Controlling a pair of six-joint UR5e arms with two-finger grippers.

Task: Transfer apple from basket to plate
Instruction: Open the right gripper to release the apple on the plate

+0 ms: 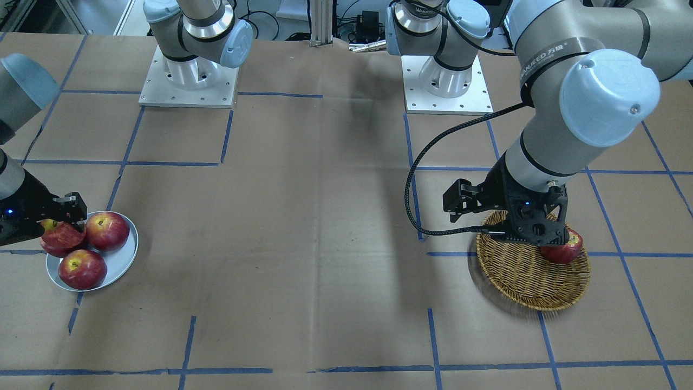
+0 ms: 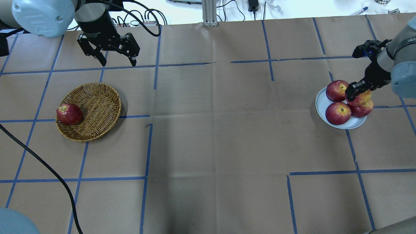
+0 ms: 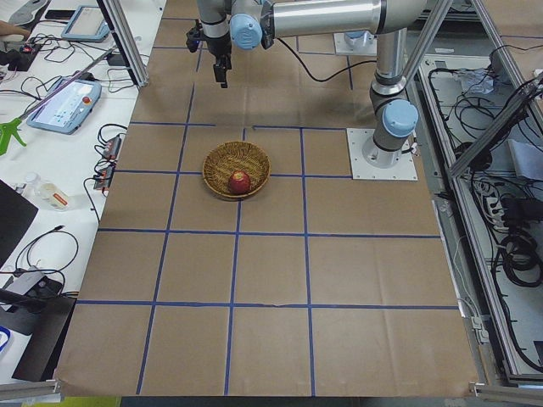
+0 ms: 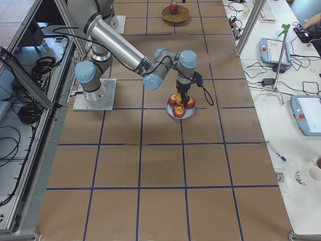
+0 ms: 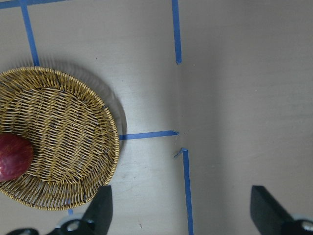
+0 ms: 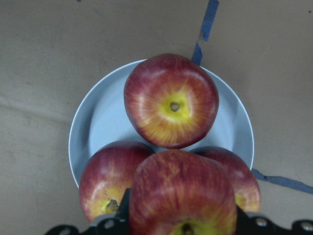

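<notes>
The apple (image 6: 182, 191) sits above the plate (image 6: 93, 122) on a table (image 2: 208, 146) covered in brown paper with a blue tape grid; benches with cables and control pendants run along its far side. The right gripper (image 2: 357, 93) is opening around the apple. Three other apples (image 6: 171, 100) fill the plate beneath it, and whether it touches them is unclear. Well apart, the basket (image 2: 97, 104) holds one darker apple (image 2: 69, 114), and beyond it the left gripper (image 2: 114, 60) hangs with jaws spread.
</notes>
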